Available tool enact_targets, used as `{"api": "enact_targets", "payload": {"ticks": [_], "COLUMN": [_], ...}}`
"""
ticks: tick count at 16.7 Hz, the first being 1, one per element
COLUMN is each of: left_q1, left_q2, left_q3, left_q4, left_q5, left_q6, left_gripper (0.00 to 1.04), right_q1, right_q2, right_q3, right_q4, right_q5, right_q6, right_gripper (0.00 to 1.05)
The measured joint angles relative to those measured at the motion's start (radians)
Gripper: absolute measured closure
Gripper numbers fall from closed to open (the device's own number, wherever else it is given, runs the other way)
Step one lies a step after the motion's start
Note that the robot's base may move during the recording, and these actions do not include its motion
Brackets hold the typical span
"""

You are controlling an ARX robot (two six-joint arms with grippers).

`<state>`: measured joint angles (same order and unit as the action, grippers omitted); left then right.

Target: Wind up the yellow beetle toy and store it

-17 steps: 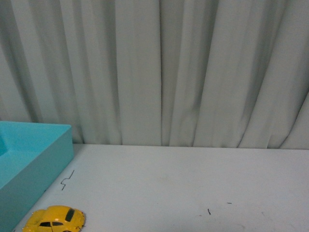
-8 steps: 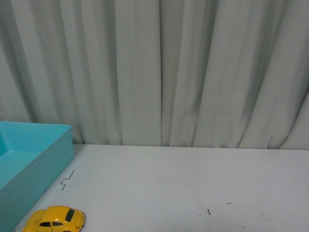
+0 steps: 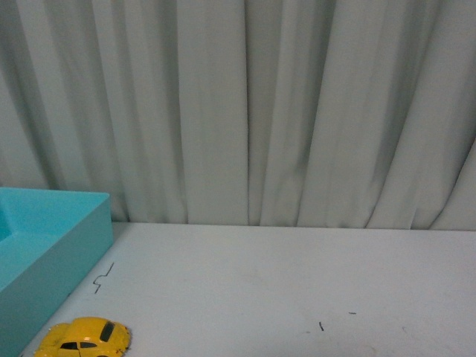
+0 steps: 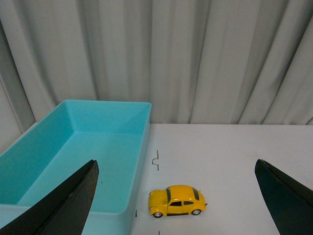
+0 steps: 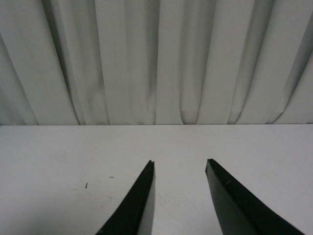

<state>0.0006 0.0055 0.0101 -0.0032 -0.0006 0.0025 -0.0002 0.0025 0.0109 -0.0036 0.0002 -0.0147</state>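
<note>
Left gripper (image 4: 174, 161): black fingers spread wide, holding nothing. Right gripper (image 5: 179, 161): fingers parted by a narrow gap, nothing between them. Small glossy yellow beetle toy car (image 4: 177, 200) stands on the white table (image 4: 234, 161), long axis crosswise, one end just beside the turquoise plastic bin (image 4: 139, 161); nose direction unclear. Pale pleated curtain (image 4: 171, 58) behind.

Small glossy yellow Beetle-shaped toy car (image 4: 177, 200), upright on its wheels, on the white table just beside the turquoise bin (image 4: 142, 147).
</note>
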Motion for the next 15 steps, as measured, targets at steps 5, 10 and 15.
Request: {"api": "enact_targets", "payload": {"ticks": [5,10,15], "left_q1": [0.002,-0.068,-0.117], "left_q2": [0.4,1.077,1.542], "left_q3": [0.351,0.677,1.048], "left_q4": [-0.485,-0.045,-0.119], "left_q5": [-0.069,-0.127,0.096], "left_q6": [-0.385,-0.228,0.308], "left_gripper": [0.07,0.07,0.07], "right_q1": [0.0,0.0,0.0], "right_q2": [0.0,0.0,0.0], "right_q3": [0.0,0.0,0.0], "right_q4": [0.0,0.0,0.0], "right_q5": [0.001,0.0,0.0], "right_q6": [0.0,0.0,0.0], "right_gripper": [0.06,0.07,0.07]}}
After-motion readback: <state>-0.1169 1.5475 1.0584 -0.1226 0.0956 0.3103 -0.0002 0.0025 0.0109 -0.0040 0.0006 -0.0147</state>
